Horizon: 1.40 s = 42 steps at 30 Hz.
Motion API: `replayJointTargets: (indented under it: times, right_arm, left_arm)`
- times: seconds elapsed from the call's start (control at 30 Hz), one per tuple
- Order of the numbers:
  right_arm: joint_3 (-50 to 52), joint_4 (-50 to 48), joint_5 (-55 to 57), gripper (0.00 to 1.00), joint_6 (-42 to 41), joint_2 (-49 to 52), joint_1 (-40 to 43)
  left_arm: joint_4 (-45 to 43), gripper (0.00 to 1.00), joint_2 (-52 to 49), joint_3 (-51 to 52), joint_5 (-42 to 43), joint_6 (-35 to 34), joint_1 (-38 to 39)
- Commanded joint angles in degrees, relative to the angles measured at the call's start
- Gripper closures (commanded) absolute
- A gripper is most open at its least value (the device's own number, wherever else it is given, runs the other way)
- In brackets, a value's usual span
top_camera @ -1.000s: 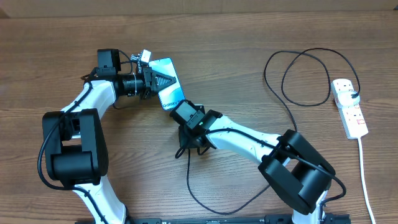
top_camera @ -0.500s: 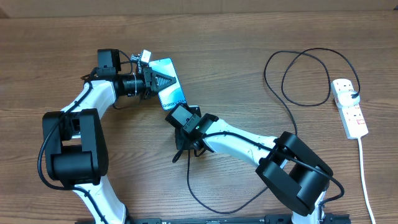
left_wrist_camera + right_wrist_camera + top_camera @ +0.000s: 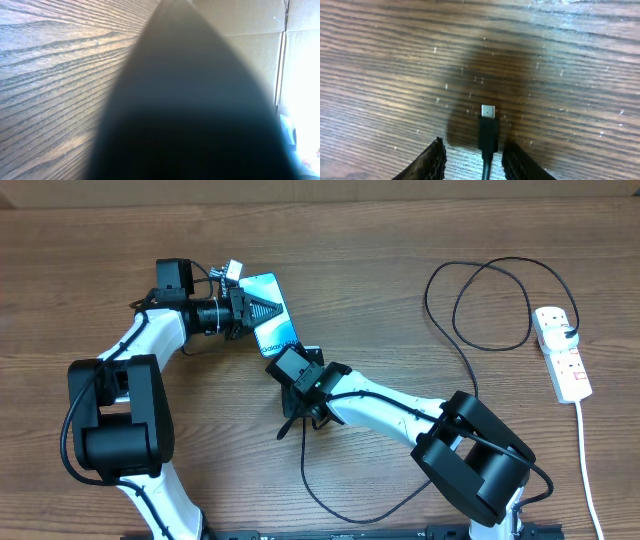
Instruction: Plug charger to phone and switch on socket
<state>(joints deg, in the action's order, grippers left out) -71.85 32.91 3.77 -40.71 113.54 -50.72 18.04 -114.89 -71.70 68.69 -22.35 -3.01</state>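
Nearer the bench's front edge, the right gripper point(image 3: 474, 145) flanks the charger point(image 3: 488, 135) plug narrowly; it does not pinch yet. Probably a light, stiff tip on limp cable, best held by the moulded body.

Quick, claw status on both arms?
Left claw: at the phone, grip cannot be told.
Right claw: closing on the charger, plug tip pointing forward.

The table point(image 3: 400, 240) shows matt wood grain. The phone point(image 3: 280, 332) screen is glossy. The charger point(image 3: 488, 132) plug is matt black plastic, its tip shiny metal.
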Motion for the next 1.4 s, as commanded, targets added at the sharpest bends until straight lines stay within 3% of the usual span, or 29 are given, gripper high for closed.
replayJointTargets:
  times: [0.0, 0.57, 0.9, 1.13, 1.37]
  right_arm:
    - [0.2, -0.5, 1.7, 0.67, -0.2, 1.6, 1.0]
    - [0.2, -0.7, 1.1, 0.96, -0.2, 1.6, 0.9]
    - [0.2, -1.1, 1.1, 0.96, -0.2, 1.6, 0.9]
    - [0.2, -1.1, 1.0, 0.96, -0.2, 1.6, 1.0]
    - [-0.4, 0.7, -2.8, 0.97, 0.7, -1.9, 3.0]
  left_arm:
    - [0.0, 0.96, 0.2, -0.4, 1.8, 0.7, 0.0]
    - [-0.1, 0.96, 0.2, -0.4, 1.8, 0.7, 0.0]
    - [-0.1, 0.96, 0.2, -0.4, 1.8, 1.2, 0.0]
    - [-0.2, 0.96, 0.2, -0.4, 1.8, 6.8, 0.0]
    - [-0.1, 0.96, 0.2, -0.4, 1.8, 7.1, 0.0]
